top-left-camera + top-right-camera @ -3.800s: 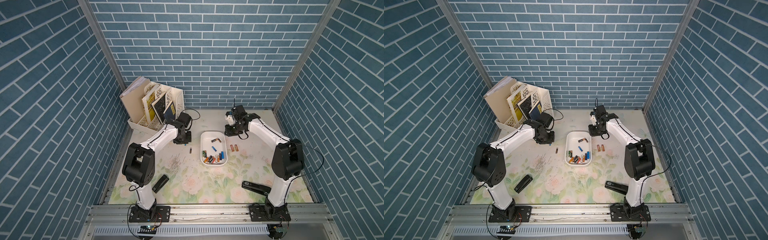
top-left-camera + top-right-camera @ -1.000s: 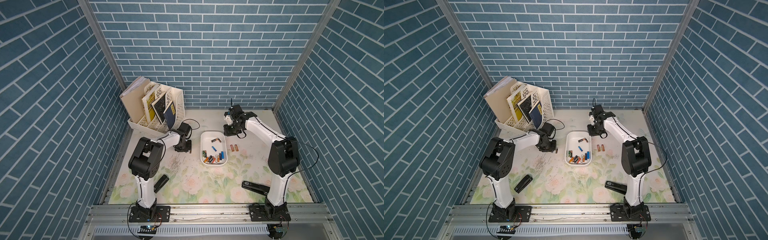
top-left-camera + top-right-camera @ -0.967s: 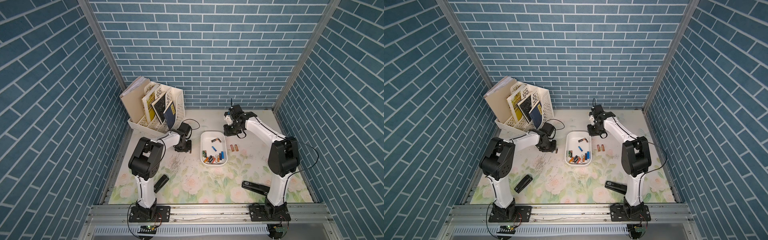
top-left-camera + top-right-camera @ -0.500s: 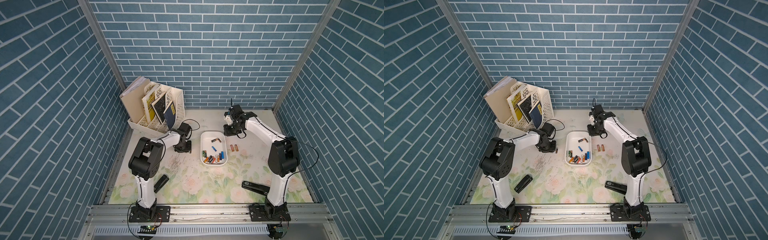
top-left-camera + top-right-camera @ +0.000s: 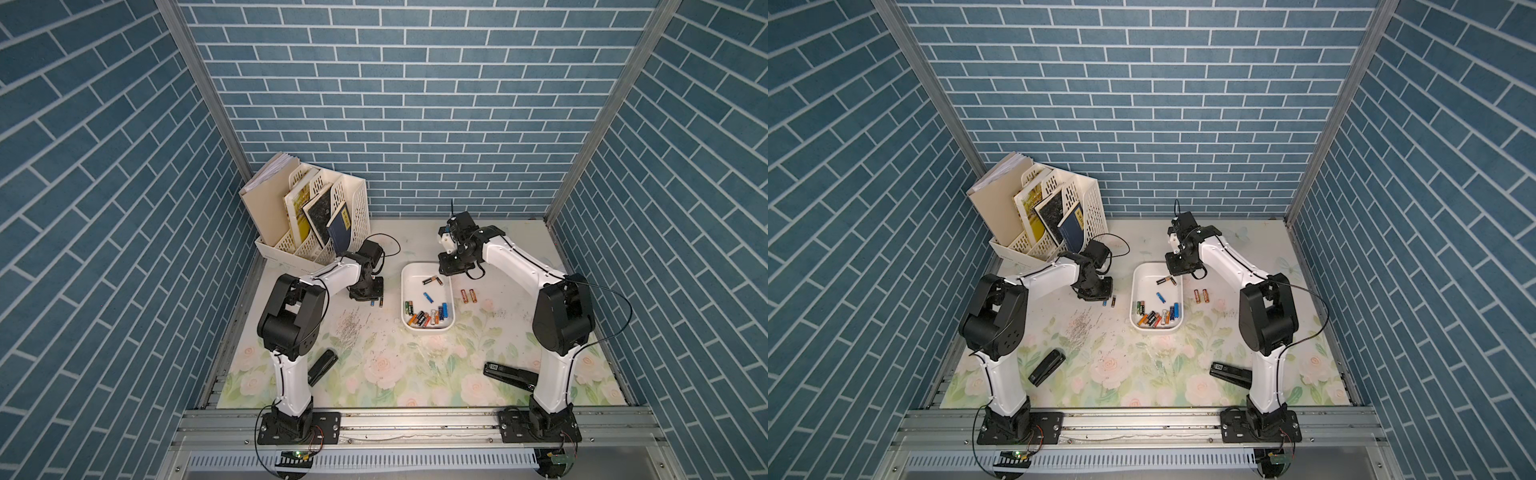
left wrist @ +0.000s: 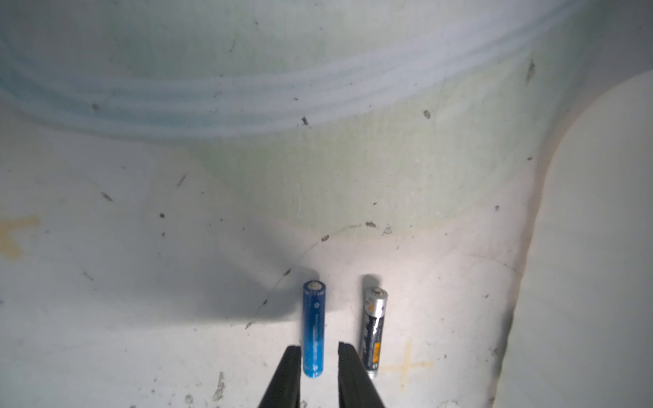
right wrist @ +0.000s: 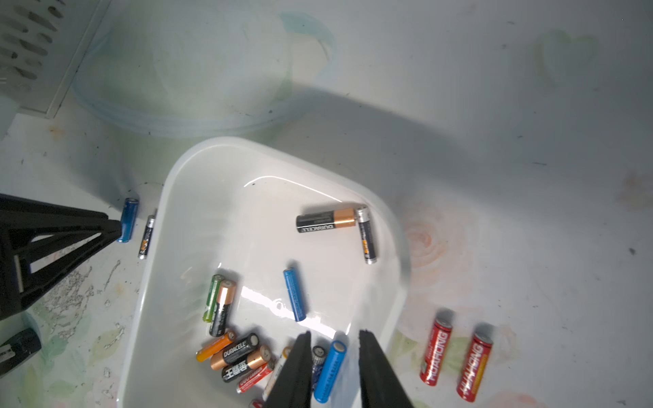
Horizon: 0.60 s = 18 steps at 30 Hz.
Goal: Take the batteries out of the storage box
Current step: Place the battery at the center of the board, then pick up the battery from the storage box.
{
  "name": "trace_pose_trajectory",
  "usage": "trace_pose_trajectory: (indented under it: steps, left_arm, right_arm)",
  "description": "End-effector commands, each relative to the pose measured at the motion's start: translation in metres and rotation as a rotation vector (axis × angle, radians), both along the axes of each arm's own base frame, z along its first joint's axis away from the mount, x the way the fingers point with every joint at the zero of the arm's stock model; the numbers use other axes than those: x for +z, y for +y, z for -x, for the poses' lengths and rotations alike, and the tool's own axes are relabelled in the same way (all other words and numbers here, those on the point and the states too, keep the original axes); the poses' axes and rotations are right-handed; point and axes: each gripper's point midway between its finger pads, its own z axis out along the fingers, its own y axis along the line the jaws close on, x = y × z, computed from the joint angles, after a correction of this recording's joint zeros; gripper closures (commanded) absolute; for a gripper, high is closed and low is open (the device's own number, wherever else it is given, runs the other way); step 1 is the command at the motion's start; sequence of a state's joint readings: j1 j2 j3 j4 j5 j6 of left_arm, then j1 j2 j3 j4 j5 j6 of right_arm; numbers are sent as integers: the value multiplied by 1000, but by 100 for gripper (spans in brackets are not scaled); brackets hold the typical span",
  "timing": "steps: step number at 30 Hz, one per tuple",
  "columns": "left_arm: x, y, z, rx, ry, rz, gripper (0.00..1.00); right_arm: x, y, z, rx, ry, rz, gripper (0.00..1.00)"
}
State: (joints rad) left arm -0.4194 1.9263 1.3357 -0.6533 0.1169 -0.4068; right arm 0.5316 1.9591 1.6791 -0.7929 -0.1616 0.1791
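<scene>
Straddling a blue battery (image 6: 313, 332) on the table (image 6: 141, 247), the left end effector (image 6: 318, 347) gapes slightly, seemingly unclamped; the right end effector (image 7: 335, 332) hovers narrowly apart above the storage box (image 7: 176, 226).

storage box (image 7: 183, 219): white plastic, smooth, glossy, glare streaks on floor | batteries (image 7: 325, 220): glossy printed wrappers, bare metal end caps | table mat (image 7: 530, 212): matt, floral print, scuffed, speckled with grit | left gripper (image 6: 319, 347): matt black plastic | file rack (image 5: 357, 208): cream perforated plastic | frame rail (image 5: 415, 420): brushed metal | wall panels (image 5: 415, 104): matt brick print
</scene>
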Motion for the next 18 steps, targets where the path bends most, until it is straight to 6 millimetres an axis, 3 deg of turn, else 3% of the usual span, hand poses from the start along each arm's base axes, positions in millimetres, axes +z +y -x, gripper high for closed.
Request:
trace_pose_trajectory:
  steps: [1,9,18]
  left_arm:
    - [19,1,1,-12,-20,-2,75]
    - [32,8,3,4,-38,14,73]
    - [32,7,6,1,-32,25,72]
  right_arm:
    - [-12,17,8,29,30,15,73]
    - [-57,43,24,77,67,33,73]
    - [-86,40,29,77,83,100,73]
